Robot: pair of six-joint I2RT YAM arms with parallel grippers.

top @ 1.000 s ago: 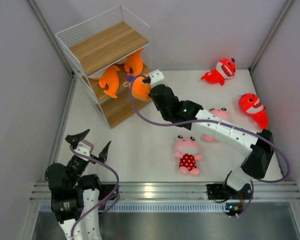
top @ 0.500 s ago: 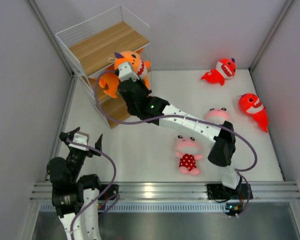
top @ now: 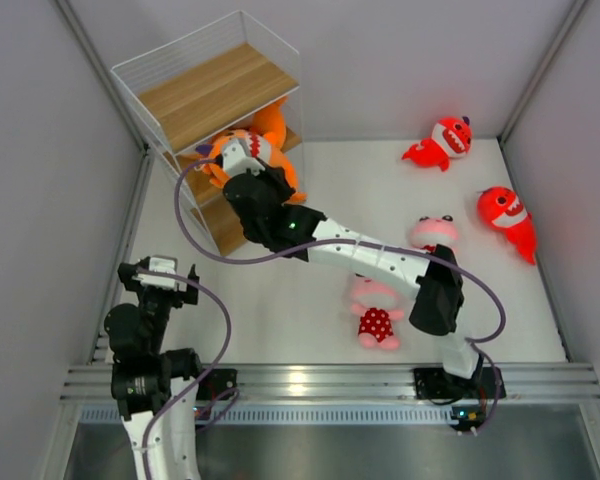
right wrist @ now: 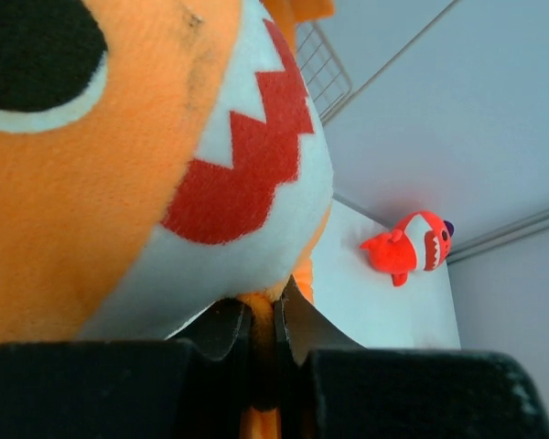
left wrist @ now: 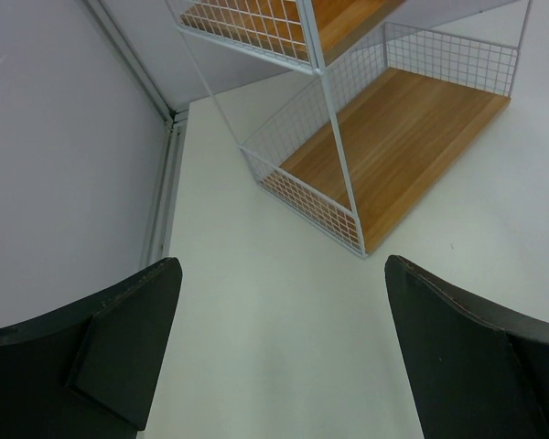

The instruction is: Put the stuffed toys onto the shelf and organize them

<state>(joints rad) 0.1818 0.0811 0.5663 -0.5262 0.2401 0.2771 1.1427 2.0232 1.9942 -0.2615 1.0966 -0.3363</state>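
The shelf (top: 205,92) stands at the far left; its bottom board (left wrist: 398,137) shows in the left wrist view. My right gripper (top: 242,158) is shut on an orange shark (top: 228,148) and holds it at the front of the middle tier. In the right wrist view the shark (right wrist: 119,137) fills the upper left of the frame, with a fold of it pinched in the gripper (right wrist: 263,338). Another orange shark (top: 271,121) lies on the middle tier behind it. Two red sharks (top: 442,140) (top: 506,216) and two pink animals (top: 376,312) (top: 435,230) lie on the table. My left gripper (top: 160,282) is open and empty.
White walls close in the table on the left, back and right. The right arm stretches diagonally over the table from its base to the shelf, passing above the pink animals. A red shark (right wrist: 412,249) shows on the table past the held toy.
My right gripper swung the orange shark left from the shelf's right corner, lifted it, then lowered it toward the middle tier. My left gripper turned and pulled in slightly, still open.
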